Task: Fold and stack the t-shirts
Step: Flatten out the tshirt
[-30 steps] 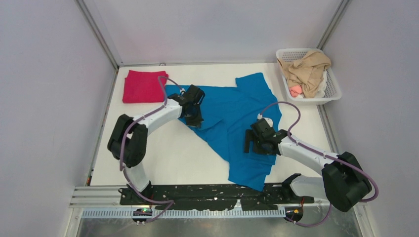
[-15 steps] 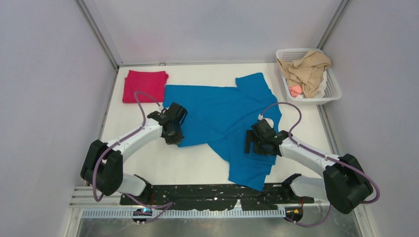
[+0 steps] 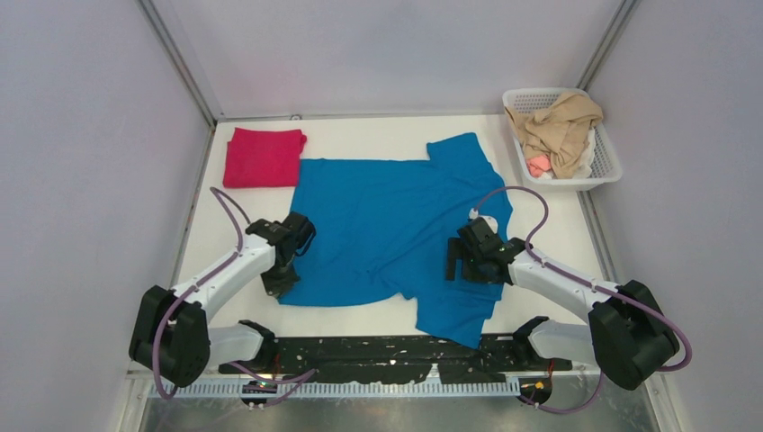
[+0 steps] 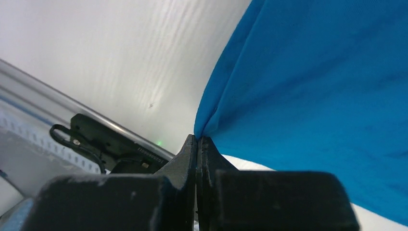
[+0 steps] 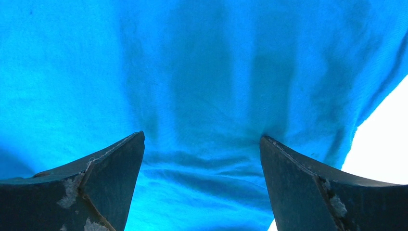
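two arms bent low, left jaws pinching blue t-shirt (image 3: pixel 387 216) corner, right jaws spread over it

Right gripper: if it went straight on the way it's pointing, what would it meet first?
The blue t-shirt: the open right gripper points into the cloth, possibly touching it; depth is unclear.

I see my left gripper (image 4: pixel 198 139) with jaws pressed together on a pinched edge of the blue shirt (image 4: pixel 312 86), which fans up and right over the white table (image 4: pixel 120 53). A black bracket (image 4: pixel 106 144) sits lower left.
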Robot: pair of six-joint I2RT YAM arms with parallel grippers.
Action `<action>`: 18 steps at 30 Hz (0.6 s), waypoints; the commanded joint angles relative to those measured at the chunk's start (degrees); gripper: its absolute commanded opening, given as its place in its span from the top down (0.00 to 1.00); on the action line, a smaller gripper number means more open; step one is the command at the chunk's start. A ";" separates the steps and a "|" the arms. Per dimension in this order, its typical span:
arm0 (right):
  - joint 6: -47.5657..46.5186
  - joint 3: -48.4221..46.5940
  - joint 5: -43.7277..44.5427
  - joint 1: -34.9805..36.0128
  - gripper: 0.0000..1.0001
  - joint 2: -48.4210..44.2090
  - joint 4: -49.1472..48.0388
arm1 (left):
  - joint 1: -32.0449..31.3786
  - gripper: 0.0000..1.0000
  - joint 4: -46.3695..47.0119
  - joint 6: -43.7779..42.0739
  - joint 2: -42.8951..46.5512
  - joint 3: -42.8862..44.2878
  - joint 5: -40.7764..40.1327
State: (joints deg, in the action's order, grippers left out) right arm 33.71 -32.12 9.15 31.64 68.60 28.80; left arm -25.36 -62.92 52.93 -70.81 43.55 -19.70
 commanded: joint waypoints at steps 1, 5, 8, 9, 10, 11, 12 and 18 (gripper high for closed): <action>-1.29 -0.72 0.56 -0.27 0.05 0.53 2.89 | 1.59 1.00 -8.39 3.68 -0.96 0.11 -6.59; -1.87 -1.70 1.22 -0.32 0.05 0.99 3.96 | 2.92 1.00 -9.12 3.94 -2.68 0.44 -6.69; -2.05 -2.06 1.18 -0.29 0.05 0.76 4.14 | 2.92 0.80 -8.81 3.64 -3.08 1.19 -6.97; -2.55 -2.40 1.07 -0.28 0.05 0.71 4.11 | 2.90 0.64 -8.09 2.73 -2.62 1.44 -6.48; -2.80 -2.67 1.14 -0.26 0.05 0.41 4.48 | 2.93 0.48 -7.76 2.33 -2.19 1.90 -6.51; -3.16 -3.50 1.40 -0.26 0.05 0.23 4.89 | 2.94 0.33 -7.73 2.21 -1.55 2.65 -6.93; -3.45 -3.97 1.93 -0.24 0.05 -0.35 5.71 | 2.93 0.25 -7.93 2.04 -0.90 3.59 -7.23; -6.02 -9.41 1.07 -1.22 0.05 -3.42 5.90 | 2.95 0.00 -4.28 -0.63 5.48 10.32 -9.28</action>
State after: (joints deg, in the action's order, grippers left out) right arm 29.95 -36.14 9.56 31.40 68.12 35.20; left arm -22.74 -69.97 53.91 -70.39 48.29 -25.52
